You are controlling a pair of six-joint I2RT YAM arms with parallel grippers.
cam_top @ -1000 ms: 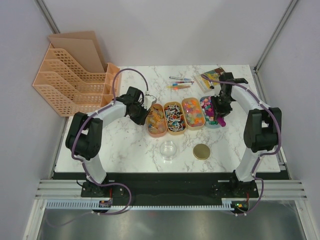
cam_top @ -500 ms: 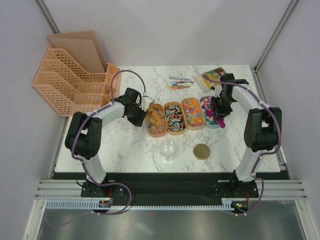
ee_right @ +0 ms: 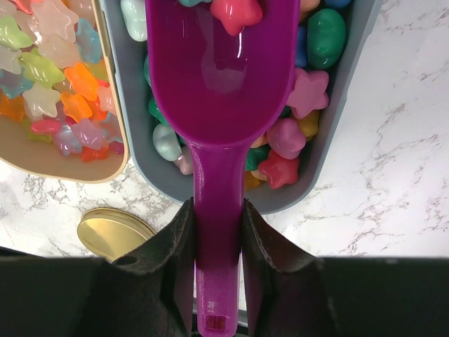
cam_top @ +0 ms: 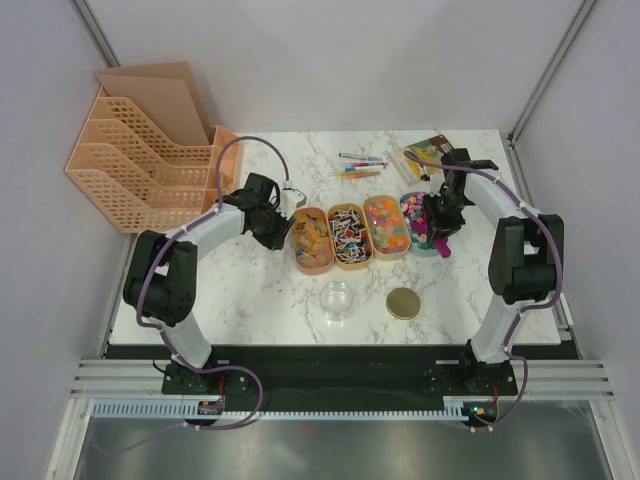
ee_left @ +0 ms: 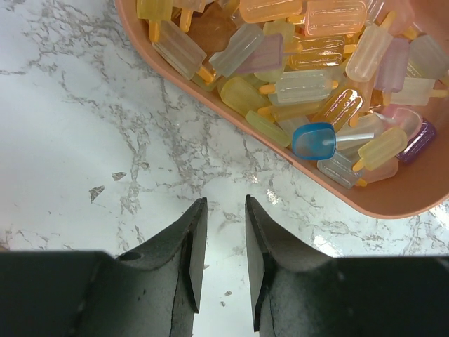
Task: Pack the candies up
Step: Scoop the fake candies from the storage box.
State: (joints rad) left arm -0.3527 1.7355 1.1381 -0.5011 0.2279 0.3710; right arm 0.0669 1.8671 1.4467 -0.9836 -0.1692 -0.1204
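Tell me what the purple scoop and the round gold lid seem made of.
The purple scoop looks like glossy, slightly translucent plastic: soft highlights, moulded handle stamp. The gold lid is probably thin metal, satin sheen and raised rim, though coated plastic is possible.

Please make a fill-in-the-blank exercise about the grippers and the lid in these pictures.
1. The right gripper is shut on the handle of a ____ scoop.
2. The scoop's bowl is over the ____ tray of star candies.
3. The left gripper, over the marble table, holds ____.
4. The lid beside the clear jar is ____ in colour.

Missing words: purple, grey, nothing, gold.
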